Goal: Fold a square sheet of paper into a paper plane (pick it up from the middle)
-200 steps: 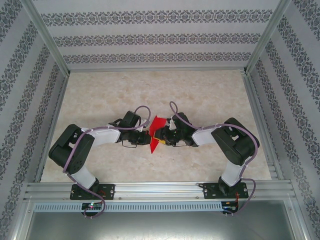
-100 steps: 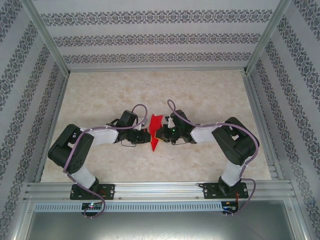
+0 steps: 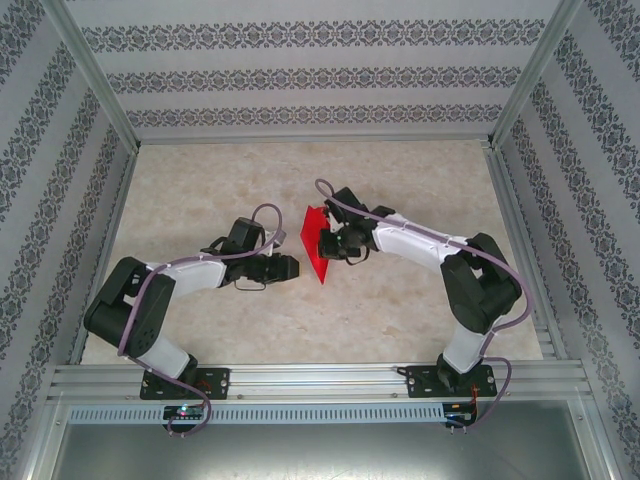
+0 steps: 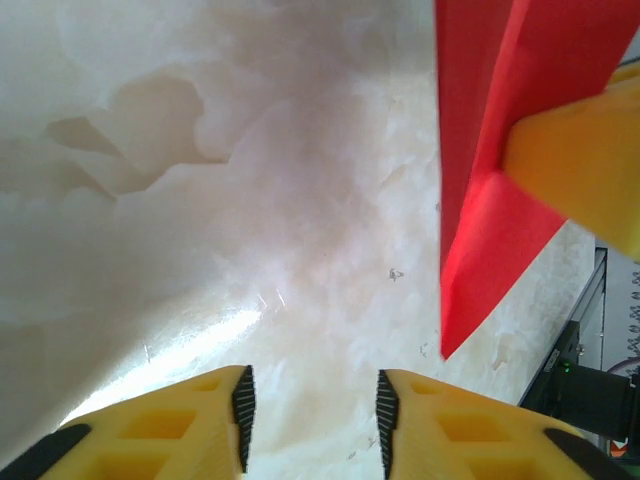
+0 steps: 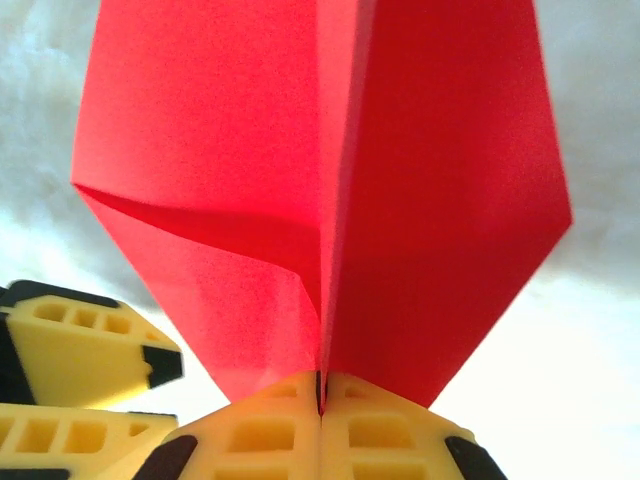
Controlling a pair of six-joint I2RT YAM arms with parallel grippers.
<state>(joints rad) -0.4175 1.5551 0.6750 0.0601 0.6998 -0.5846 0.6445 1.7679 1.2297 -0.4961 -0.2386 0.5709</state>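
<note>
Paper plane (image 5: pixel 330 180) pinched betw. R gripper (image 5: pixel 321 395) tips.

On my feed the red paper (image 5: pixel 330 180) reads as thin and matt, with crisp creases. The right tool (image 5: pixel 320 395) and left tool (image 4: pixel 312 400) are dull yellow moulded plastic, and I see ribbed black pads (image 4: pixel 243 400) that look rubbery. The marble-patterned tabletop (image 4: pixel 250 250) is smooth and glossy, catching glare. The frame rails (image 3: pixel 320 378) look like brushed metal, and the walls (image 3: pixel 320 75) like matt patterned paper.
</note>
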